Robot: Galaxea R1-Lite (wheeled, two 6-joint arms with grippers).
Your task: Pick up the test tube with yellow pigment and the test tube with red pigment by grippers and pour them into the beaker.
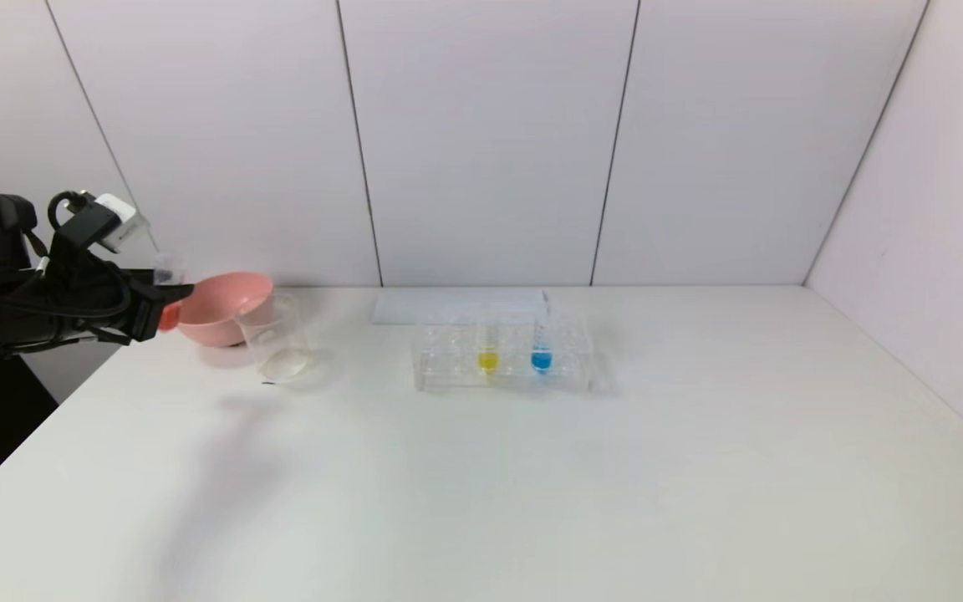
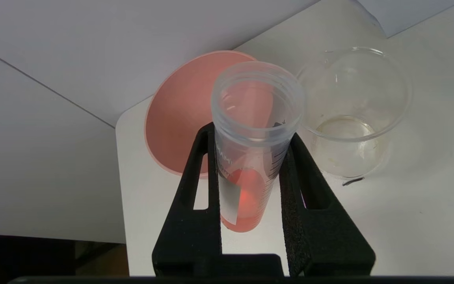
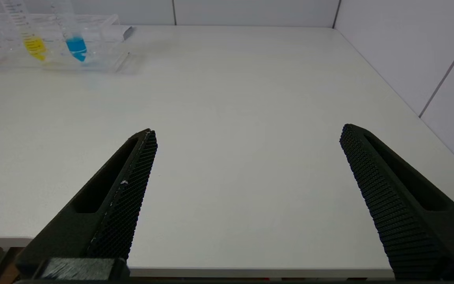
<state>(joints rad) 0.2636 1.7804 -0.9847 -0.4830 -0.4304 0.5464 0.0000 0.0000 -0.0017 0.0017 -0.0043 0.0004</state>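
Note:
My left gripper (image 1: 165,303) is shut on the test tube with red pigment (image 2: 250,157), held upright above the table's far left corner, left of the pink bowl. Its red-orange bottom shows below the fingers (image 1: 169,318). The clear beaker (image 1: 277,339) stands just right of the bowl; it also shows in the left wrist view (image 2: 353,114), apart from the tube. The test tube with yellow pigment (image 1: 488,349) stands in the clear rack (image 1: 502,353), also seen in the right wrist view (image 3: 30,33). My right gripper (image 3: 246,136) is open and empty over the table's near edge, out of the head view.
A pink bowl (image 1: 218,308) sits at the far left by the wall. A tube with blue liquid (image 1: 541,351) stands in the rack beside the yellow one. A white sheet (image 1: 456,305) lies behind the rack. Walls close the back and right sides.

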